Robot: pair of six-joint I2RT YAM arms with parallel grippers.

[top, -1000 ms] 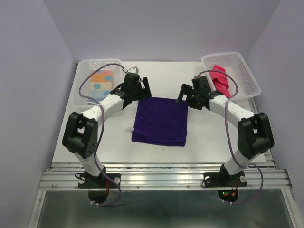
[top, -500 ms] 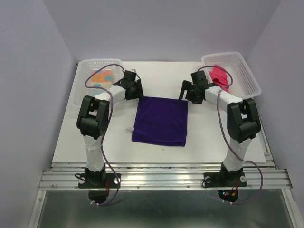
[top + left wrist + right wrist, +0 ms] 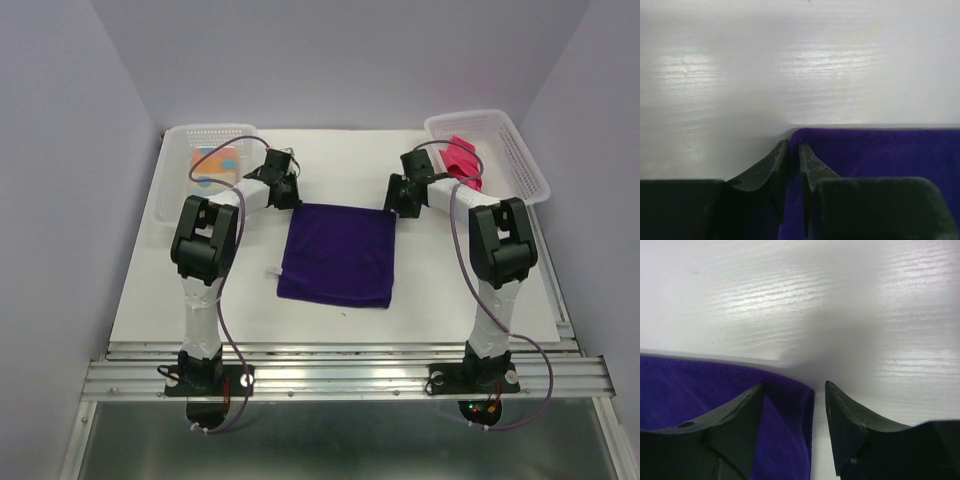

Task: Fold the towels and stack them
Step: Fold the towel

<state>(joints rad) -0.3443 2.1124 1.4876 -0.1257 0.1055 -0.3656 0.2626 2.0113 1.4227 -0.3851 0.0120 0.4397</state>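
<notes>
Purple towel [image 3: 337, 255] lies flat mid-bench. Your left pincer [image 3: 792, 155] nips one far-edge corner, almost closed. Your right pincer [image 3: 794, 390] straddles the other, half-open, likely for folding.

High rear overhead view; both wrist views low and close on the purple towel [image 3: 337, 255].

Open tabletop [image 3: 340, 160] runs along the far side between the left gripper [image 3: 290, 195] and the right gripper [image 3: 393, 203], each down at a far corner of the purple towel [image 3: 337, 255]. The two arms flank the cloth, hemming in its left and right sides. The left basket [image 3: 175, 170] and right basket [image 3: 520, 165] block the far corners. A bare strip lies near the towel's near edge.
</notes>
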